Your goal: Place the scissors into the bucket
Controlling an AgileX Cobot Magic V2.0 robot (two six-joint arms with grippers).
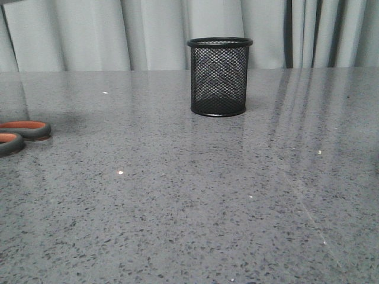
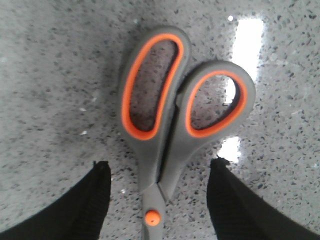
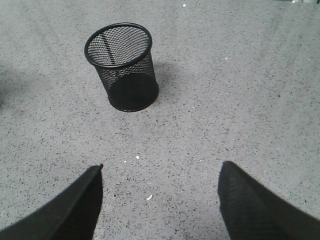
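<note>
The scissors lie flat on the grey speckled table, closed, their grey loop handles lined in orange. Only the handles show at the far left edge of the front view. My left gripper is open just above them, one finger on each side of the pivot, neither touching. The blades are out of view. The black wire-mesh bucket stands upright at the back middle of the table, empty. My right gripper is open and empty over bare table, a good way short of the bucket.
The grey speckled tabletop runs across the whole front view. Pale curtains hang behind its far edge. A few small white specks lie on the table.
</note>
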